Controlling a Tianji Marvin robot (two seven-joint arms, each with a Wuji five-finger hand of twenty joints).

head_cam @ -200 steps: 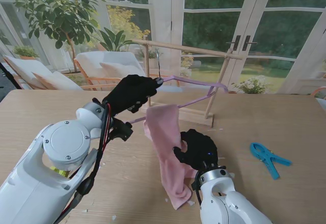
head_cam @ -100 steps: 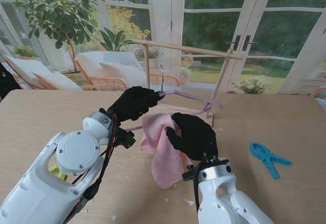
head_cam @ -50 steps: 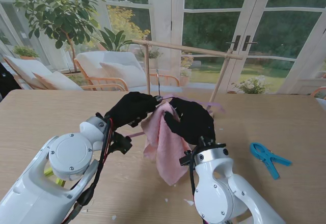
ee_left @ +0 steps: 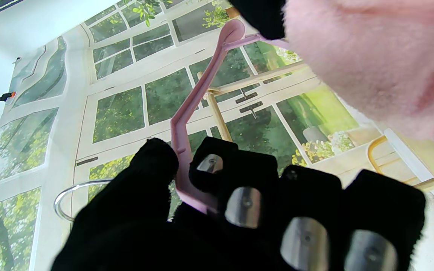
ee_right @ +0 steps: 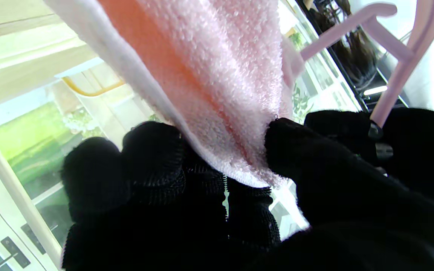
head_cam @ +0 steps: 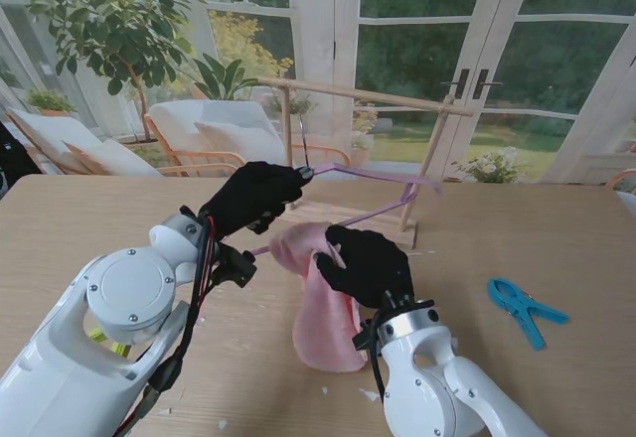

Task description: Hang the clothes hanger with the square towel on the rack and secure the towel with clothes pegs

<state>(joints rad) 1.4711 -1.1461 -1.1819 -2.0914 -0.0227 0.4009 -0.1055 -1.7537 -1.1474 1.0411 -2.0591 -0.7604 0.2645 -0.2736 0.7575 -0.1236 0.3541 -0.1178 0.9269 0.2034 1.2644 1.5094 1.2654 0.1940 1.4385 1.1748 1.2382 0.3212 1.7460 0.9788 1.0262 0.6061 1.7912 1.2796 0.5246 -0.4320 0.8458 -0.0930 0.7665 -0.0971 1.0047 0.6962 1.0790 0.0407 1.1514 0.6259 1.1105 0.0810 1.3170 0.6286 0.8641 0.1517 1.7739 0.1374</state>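
Above the table's [head_cam: 556,228] middle, the left hand [head_cam: 253,194] is gripping the hanger [head_cam: 383,174] near its hook, just short of the rack [head_cam: 363,94]. The right hand [head_cam: 368,263] is pinching the towel [head_cam: 323,308] draped from it. A peg [head_cam: 525,308] is lying near the right edge.

Wooden rack [head_cam: 363,94] stands at the far middle of the table [head_cam: 537,228], its right leg slanting down just behind the pink hanger [head_cam: 383,177]. Pink towel [head_cam: 323,308] hangs mid-scene between both arms, blocking the centre. Right side is open bar a blue peg [head_cam: 525,308]; far left tabletop is bare.
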